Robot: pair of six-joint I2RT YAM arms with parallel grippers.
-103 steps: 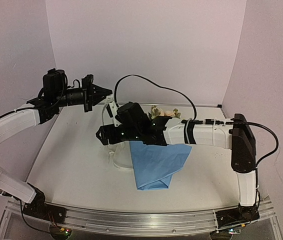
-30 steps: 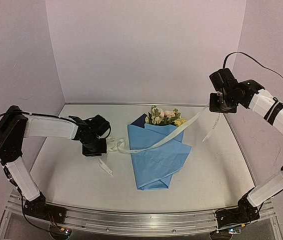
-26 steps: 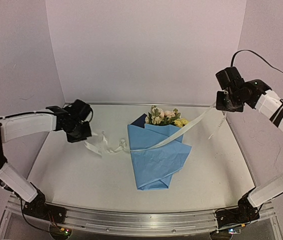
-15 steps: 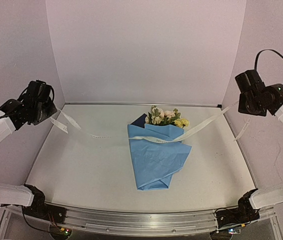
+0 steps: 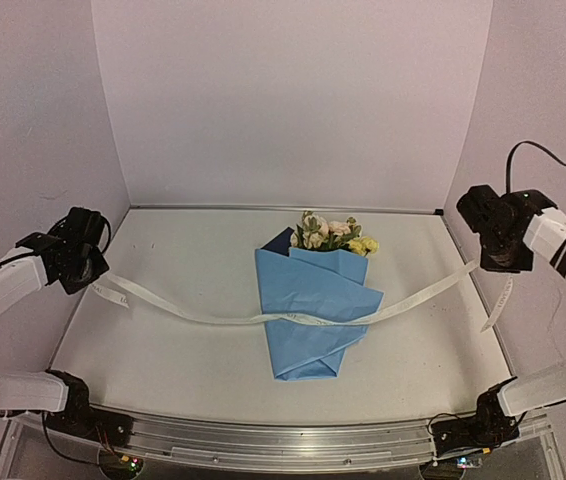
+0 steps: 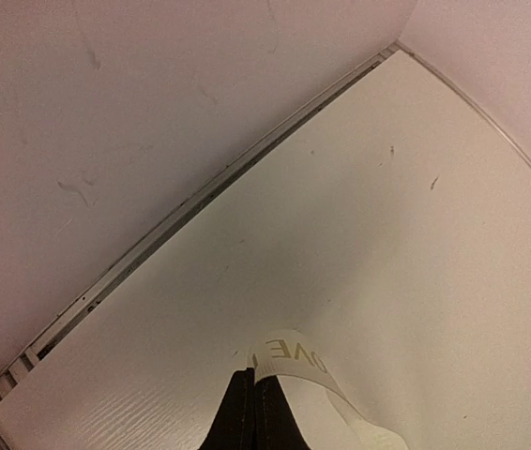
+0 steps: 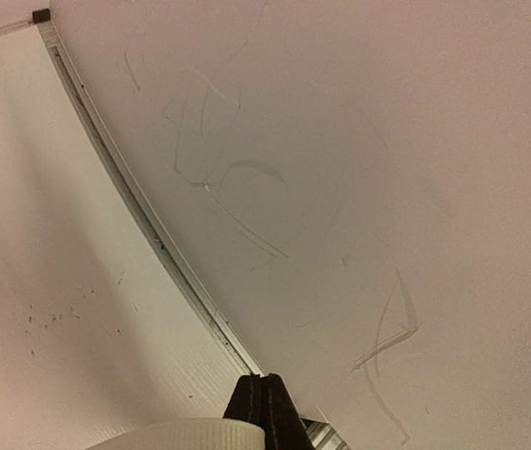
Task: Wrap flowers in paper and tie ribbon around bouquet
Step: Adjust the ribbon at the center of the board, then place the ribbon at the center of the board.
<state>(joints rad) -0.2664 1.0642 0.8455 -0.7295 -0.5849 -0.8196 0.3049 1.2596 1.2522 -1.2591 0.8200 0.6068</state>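
The white bench (image 5: 163,345) carries the bundle at its middle. The paper (image 5: 313,320), light blue side out, is folded into a cone that lies flat. Its long axis runs from the near edge toward the far wall, with the narrow closed end nearest the arm bases and the wide open end away from them. A darker blue corner shows at the far left of the opening.

The ribbon (image 5: 203,317) runs the other way. It stretches left to right across the whole bench, sags in a shallow curve, and crosses over the middle of the paper. A short loose tail hangs past the right end.

The flowers (image 5: 331,232) poke out of the cone's open end, blooms pointing at the far wall and stems hidden inside.

The left jaws are pressed together, pinching the ribbon's left end by the left wall. The right jaws are likewise pinched on the ribbon by the right wall.
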